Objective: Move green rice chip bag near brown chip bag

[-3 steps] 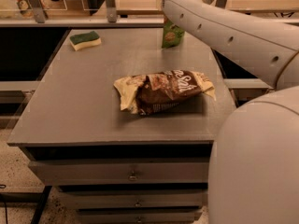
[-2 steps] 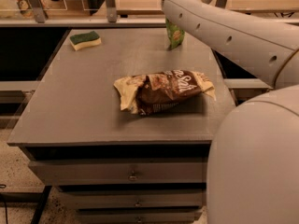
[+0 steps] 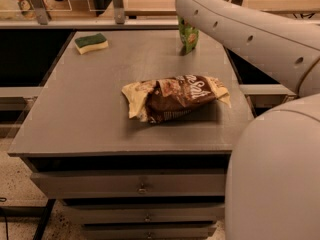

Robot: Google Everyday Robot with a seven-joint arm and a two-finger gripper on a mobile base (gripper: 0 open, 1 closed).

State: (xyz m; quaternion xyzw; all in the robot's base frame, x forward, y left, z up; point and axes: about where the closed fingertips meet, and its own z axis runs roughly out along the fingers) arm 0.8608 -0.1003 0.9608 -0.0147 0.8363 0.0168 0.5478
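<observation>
Green rice chip bag [image 3: 189, 36] stands at the far right of the grey table [image 3: 85, 119], leaning a little. Its top is covered by the robot arm [image 3: 250, 34], which sweeps in from the near right and ends right over it. The gripper is behind that arm end, probably at the bag's top, and is now closed, pinching the bag. The arm likely sits there to take the bag from the side, since the bag is tall and narrow.

Brown chip bag [image 3: 175, 98] lies flat and crumpled mid-table, "Salt" lettering up, nearer than the green bag and well apart from it. Bare tabletop lies between them, so the green bag probably comes toward the near side. A green-and-yellow sponge [image 3: 91, 42] sits at the far left, out of the way. Move not yet done.
</observation>
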